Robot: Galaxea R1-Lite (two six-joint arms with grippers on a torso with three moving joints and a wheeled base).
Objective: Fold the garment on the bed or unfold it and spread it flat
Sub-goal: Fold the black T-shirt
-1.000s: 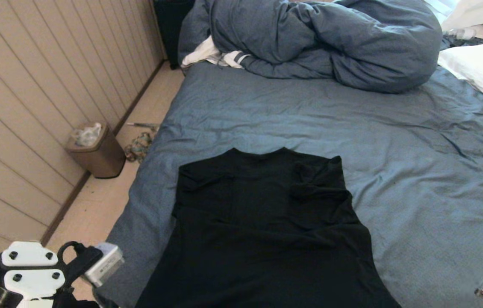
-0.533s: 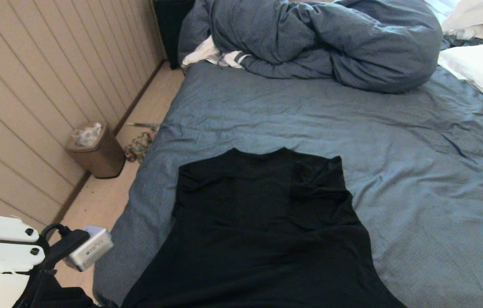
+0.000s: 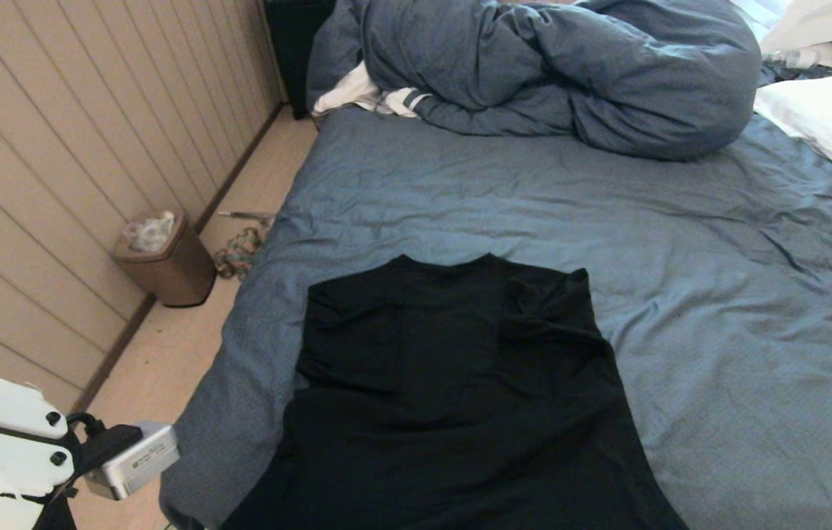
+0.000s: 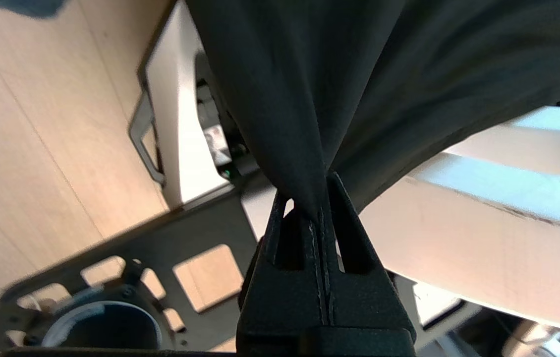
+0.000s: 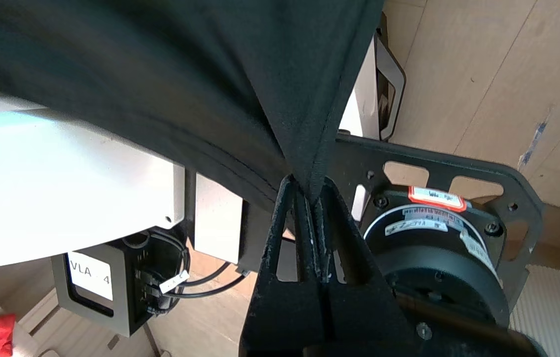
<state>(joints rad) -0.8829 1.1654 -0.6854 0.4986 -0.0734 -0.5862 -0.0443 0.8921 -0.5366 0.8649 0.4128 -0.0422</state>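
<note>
Garment (image 3: pixel 453 397): black T-shirt lying plain side up on the bed (image 3: pixel 718 331), collar away from the robot, hem hanging over the near edge.
Left hand (image 4: pixel 323 208): clenched on a bunched hem corner, below the bed edge.
Right hand (image 5: pixel 309 196): likewise pinching the opposite hem corner.
Technique: lift both corners level, keep the hem taut, carry it evenly toward the collar.
</note>
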